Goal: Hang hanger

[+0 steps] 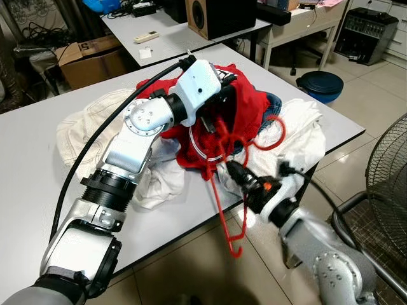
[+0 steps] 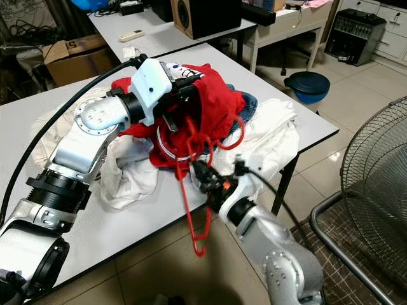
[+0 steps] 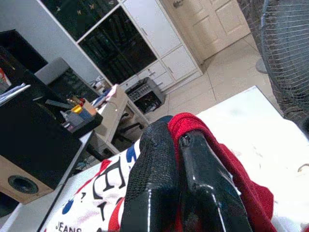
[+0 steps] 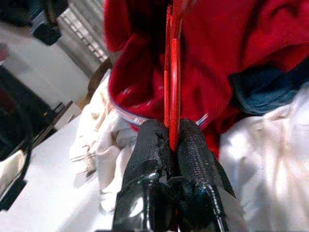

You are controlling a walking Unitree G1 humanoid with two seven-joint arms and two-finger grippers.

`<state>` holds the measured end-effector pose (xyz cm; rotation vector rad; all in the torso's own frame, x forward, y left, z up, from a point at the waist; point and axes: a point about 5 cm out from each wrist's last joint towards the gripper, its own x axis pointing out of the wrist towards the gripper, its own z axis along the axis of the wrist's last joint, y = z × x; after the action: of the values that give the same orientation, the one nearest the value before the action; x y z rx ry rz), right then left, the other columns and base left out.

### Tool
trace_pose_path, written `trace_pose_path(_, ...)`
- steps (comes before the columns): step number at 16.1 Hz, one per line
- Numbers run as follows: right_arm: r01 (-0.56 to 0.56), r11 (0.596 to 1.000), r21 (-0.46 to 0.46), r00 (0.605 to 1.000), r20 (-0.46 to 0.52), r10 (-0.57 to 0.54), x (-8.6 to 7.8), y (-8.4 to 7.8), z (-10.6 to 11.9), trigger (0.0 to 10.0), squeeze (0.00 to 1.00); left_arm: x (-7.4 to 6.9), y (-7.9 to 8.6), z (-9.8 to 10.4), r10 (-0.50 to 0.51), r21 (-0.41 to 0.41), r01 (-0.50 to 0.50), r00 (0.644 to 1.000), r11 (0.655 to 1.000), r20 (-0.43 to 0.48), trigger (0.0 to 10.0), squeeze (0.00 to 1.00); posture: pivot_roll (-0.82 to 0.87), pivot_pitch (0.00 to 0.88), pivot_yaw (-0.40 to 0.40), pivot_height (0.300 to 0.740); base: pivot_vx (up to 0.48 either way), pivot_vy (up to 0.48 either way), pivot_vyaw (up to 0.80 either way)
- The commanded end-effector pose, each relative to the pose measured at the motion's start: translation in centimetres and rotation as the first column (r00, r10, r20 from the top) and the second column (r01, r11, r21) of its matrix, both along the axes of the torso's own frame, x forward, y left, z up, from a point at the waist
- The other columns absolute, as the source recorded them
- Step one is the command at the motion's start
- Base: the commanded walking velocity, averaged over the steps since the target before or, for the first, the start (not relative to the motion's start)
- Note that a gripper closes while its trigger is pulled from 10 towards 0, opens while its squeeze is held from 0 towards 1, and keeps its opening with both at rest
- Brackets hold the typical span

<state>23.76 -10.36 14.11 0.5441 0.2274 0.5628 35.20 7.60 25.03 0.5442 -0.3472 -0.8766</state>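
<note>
1. Cluttered workroom all round: a second desk behind with a wooden speaker (image 1: 213,16), a cardboard box (image 1: 89,57) on the floor, a wire fan grille (image 1: 388,184) at the robot's right, pale tiles underfoot.
2. Nearest is the white table (image 1: 38,165), smooth and matte, heaped with a soft pile of laundry near its front edge.
3. White cloths (image 1: 299,130) sprawl crumpled across both ends of the pile; a bit of blue denim shows between them.
4. On top sits the red garment (image 1: 245,105), thick and fleecy, with a white printed panel seen from the left wrist.
5. Hooked into it is the red hanger (image 1: 222,190), thin glossy plastic; its long bar slants down past the table edge, and curved parts loop over the cloth.
6. Left gripper (image 3: 176,164) is up at the top of the garment, its ribbed black fingers pressed together with a fold of red cloth pinched between them.
7. Right gripper (image 4: 173,145) is near the table's front edge, clamped on the hanger's bar.
8. My read: both are only held so far. The garment looks bunched, not seated on the hanger, and no rail is in sight, so the hanging itself remains.
</note>
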Motion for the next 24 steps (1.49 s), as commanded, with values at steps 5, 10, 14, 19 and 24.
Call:
trace_pose_path(5, 0.146, 0.976, 0.16, 0.989, 0.002, -0.148, -0.2, -3.1, 1.2, 10.0, 0.0, 0.9, 1.5, -0.2, 0.101, 0.044, -0.102, 0.995, 0.994, 0.027, 0.0, 0.0, -0.05, 0.0, 0.117, 0.74, 0.0, 0.0, 0.0)
trace_pose_path(10, 0.196, 0.929, 0.313, 0.979, -0.012, -0.202, -0.6, -4.6, 1.9, 10.0, 0.0, 1.1, 1.0, -0.6, 0.08, 0.097, -0.086, 0.995, 0.992, 0.06, 0.0, 0.0, -0.07, 0.0, 0.13, 0.74, 0.0, 0.0, 0.0)
trace_pose_path(14, 0.382, 0.828, 0.412, 0.924, -0.155, -0.349, 0.7, -6.3, 1.4, 10.0, 0.0, 1.3, 1.1, -1.3, 0.076, 0.166, -0.088, 0.994, 0.982, 0.077, 0.0, 0.0, -0.07, 0.0, 0.134, 0.74, 0.0, 0.0, 0.0)
trace_pose_path(19, 0.481, 0.69, 0.541, 0.874, -0.236, -0.424, 3.7, -7.3, 2.2, 10.0, 0.0, 1.0, 0.9, -2.2, 0.021, 0.218, -0.029, 0.999, 0.976, 0.036, 0.0, 0.0, -0.07, 0.0, 0.136, 0.74, 0.0, 0.0, 0.0)
trace_pose_path(24, 0.432, 0.634, 0.641, 0.9, -0.268, -0.342, 6.8, -5.5, 3.6, 10.0, 0.0, 1.1, 0.9, -3.1, 0.007, 0.247, -0.002, 1.0, 0.969, -0.021, 2.0, 0.0, -0.06, 0.0, 0.138, 0.74, 0.0, 0.0, 0.0)
